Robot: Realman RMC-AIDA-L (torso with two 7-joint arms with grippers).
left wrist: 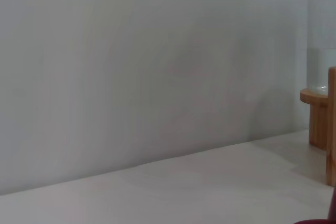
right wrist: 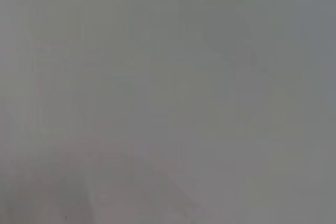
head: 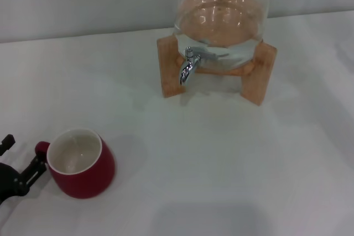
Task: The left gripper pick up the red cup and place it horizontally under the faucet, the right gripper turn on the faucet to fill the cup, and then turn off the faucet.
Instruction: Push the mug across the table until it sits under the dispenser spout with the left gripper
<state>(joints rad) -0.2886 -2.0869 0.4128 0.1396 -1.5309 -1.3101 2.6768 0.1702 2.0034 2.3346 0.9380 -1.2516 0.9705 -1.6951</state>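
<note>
The red cup [head: 83, 167] stands upright on the white table at the front left, its cream inside showing and its small handle [head: 42, 147] pointing left. My left gripper [head: 25, 151] is at the left edge, open, one finger [head: 34, 167] close against the cup just below the handle, the other finger [head: 7, 142] farther left. A sliver of the cup shows in the left wrist view [left wrist: 320, 221]. The chrome faucet [head: 188, 68] sticks out of the glass dispenser [head: 221, 17] at the back centre, spout down. My right gripper is out of view.
The dispenser sits in a wooden stand [head: 265, 73], whose leg also shows in the left wrist view [left wrist: 318, 119]. A pale wall runs behind the table [head: 210, 158]. The right wrist view shows only plain grey.
</note>
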